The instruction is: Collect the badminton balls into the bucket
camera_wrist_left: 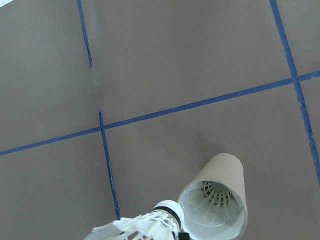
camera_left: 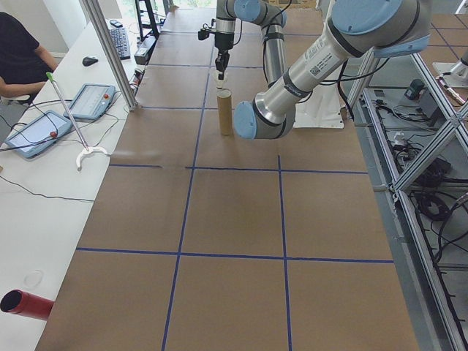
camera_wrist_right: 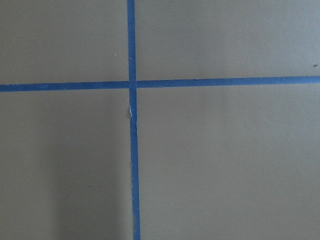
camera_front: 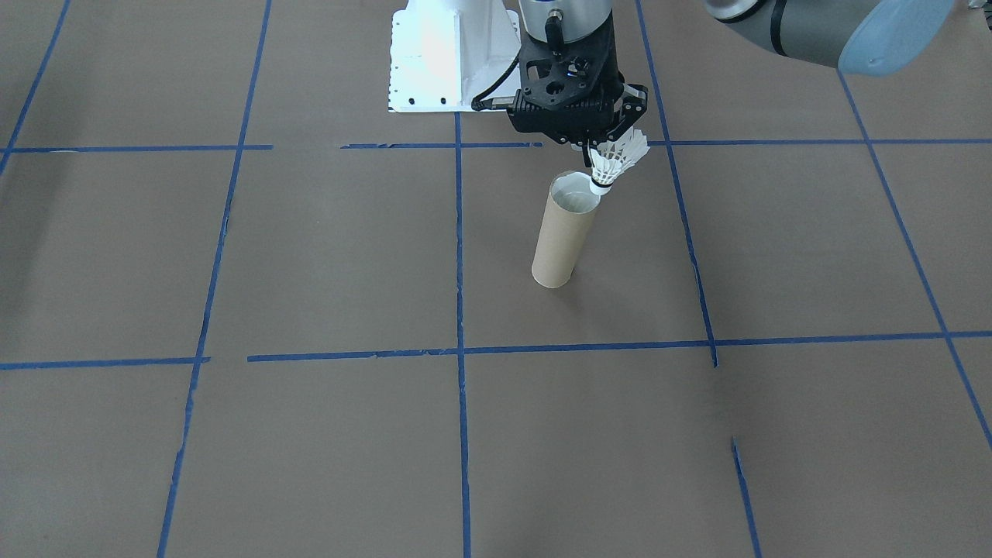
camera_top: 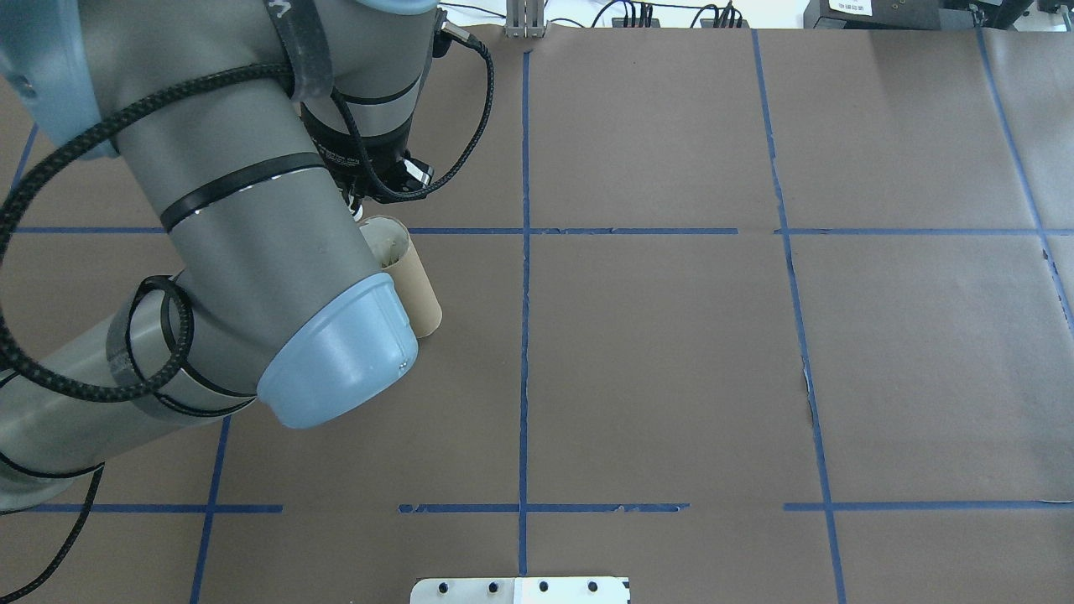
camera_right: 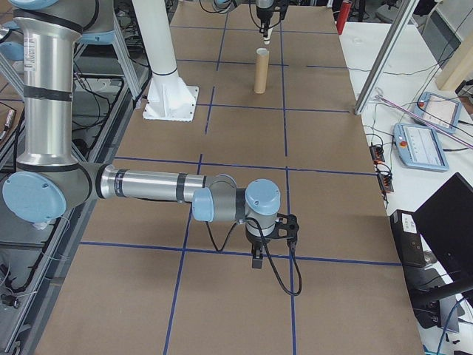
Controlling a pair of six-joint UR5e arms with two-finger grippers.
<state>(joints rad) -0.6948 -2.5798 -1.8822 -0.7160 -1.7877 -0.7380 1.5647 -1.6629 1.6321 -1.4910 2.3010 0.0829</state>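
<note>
In the front-facing view, upper centre, the left end effector [camera_front: 608, 139] grips the shuttlecock [camera_front: 616, 161] by its feathers, cork tip at the rim of the upright bucket [camera_front: 564, 231] on the desk [camera_front: 310, 263]. The left wrist view shows the bucket's [camera_wrist_left: 216, 197] mouth at lower right, holding another shuttlecock [camera_wrist_left: 212, 196]. In the right exterior view the right end effector [camera_right: 258, 259] hangs low at centre; I cannot tell whether it is open.

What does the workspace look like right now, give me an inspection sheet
Surface: table covered in brown paper, blue tape grid.
Job's things: cardboard tube upright, a shuttlecock already inside it; held shuttlecock cork-down at the rim.
Clutter: nothing seen.
Grippers: left gripper shut on held shuttlecock; right gripper low over the table, state unclear.
Cables: black cable along left arm.
Surroundings: tablets, seated person.
</note>
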